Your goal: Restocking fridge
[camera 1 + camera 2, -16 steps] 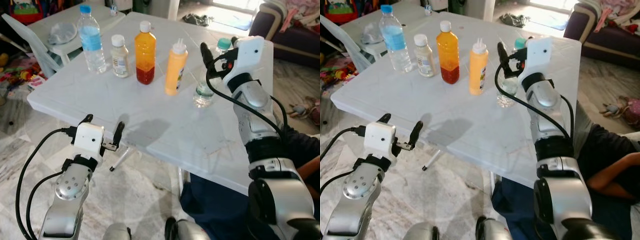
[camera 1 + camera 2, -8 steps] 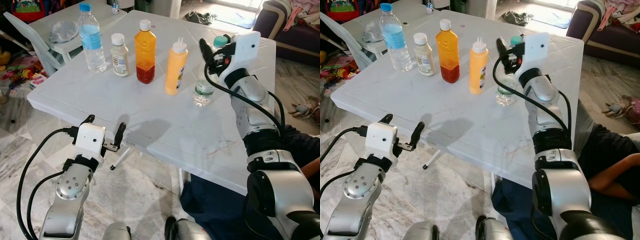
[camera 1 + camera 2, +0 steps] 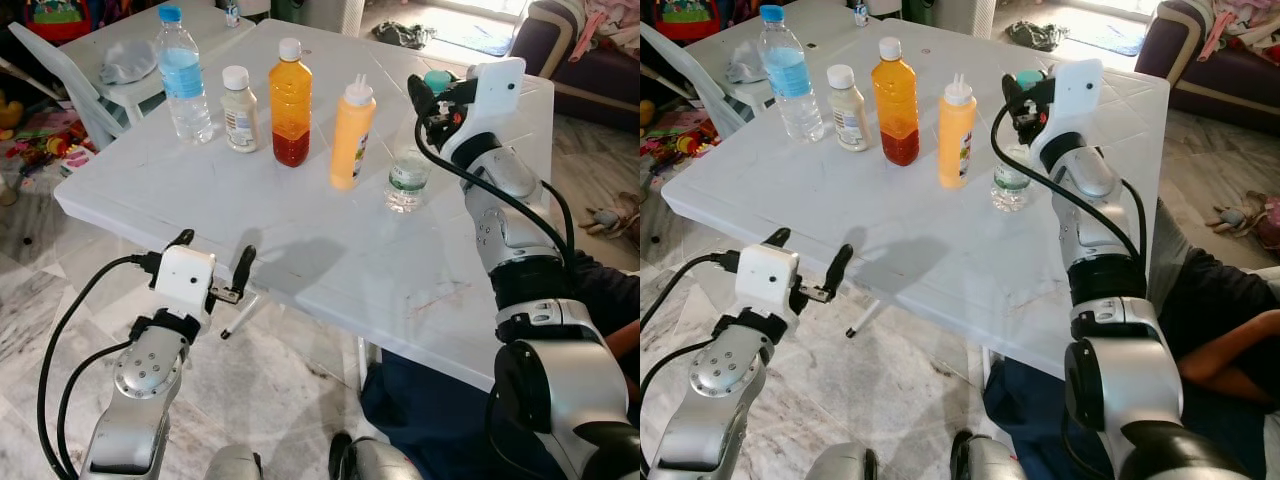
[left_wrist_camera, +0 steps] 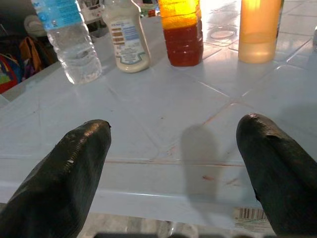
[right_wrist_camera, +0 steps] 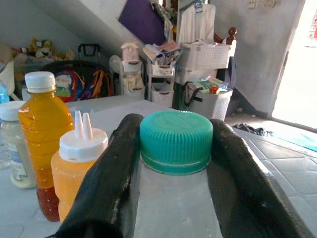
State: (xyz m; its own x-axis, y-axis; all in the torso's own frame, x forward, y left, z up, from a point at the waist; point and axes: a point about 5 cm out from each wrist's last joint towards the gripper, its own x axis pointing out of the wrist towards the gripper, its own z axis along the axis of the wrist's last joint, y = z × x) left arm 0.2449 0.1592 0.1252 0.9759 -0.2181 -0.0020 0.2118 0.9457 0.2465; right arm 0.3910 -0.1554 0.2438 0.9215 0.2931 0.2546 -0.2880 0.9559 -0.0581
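Fingers of right gripper [image 5: 173, 193] clamped on clear bottle [image 3: 408, 182], yellow squeeze bottle [image 3: 351, 136] just beside; left gripper [image 3: 212, 277] fingers apart.

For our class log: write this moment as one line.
right gripper: around green-capped bottle | left gripper: open, idle | table: four other bottles

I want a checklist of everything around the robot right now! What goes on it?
Surface: white table, scuffed.
Job's things: water bottle, white jar, juice bottle, yellow squeeze bottle, teal-capped bottle, all upright in a row.
Clutter: nothing seen on the table.
Grippers: right pincer closed on the teal-capped bottle's neck; left pincer open, at the table's near edge.
Cables: black cable along each arm.
Surroundings: sofa, toys, a person on the floor.
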